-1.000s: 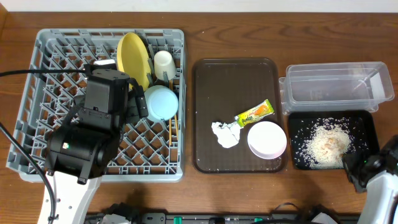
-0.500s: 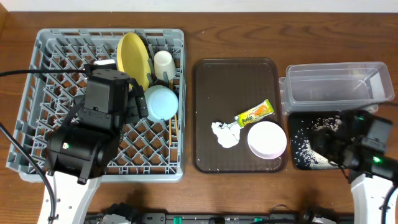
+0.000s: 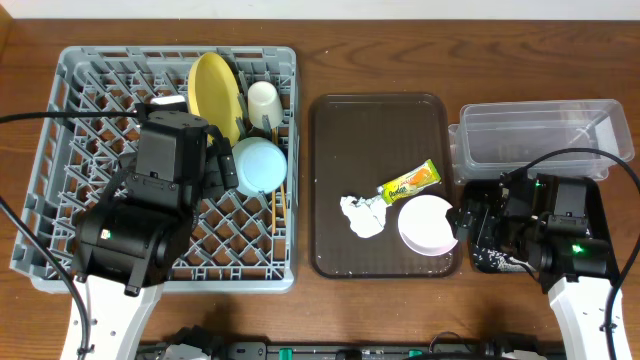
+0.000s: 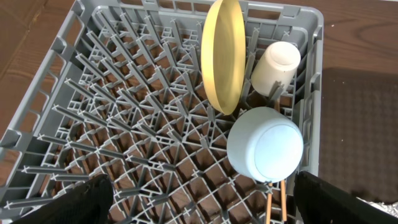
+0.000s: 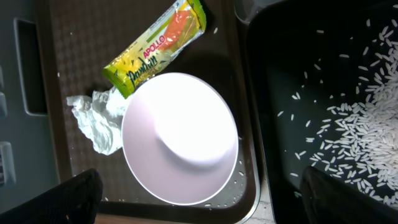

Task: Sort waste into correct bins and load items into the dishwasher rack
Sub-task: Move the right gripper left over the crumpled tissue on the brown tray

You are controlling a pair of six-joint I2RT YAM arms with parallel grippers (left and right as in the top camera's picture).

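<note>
Below me lies a dark brown wooden bench with a plain grain running left to right; my left wrist view catches a corner of it. Near its middle rests a large dark brown rectangular plastic serving tray, flat on the wood, with rounded corners and a low raised rim, its long sides running away from me. Close up, the tray's floor shows a fine woven texture. A pale strip borders the bench's far edge; I cannot tell what it is.

"APOLLO" on snack wrapper
</note>
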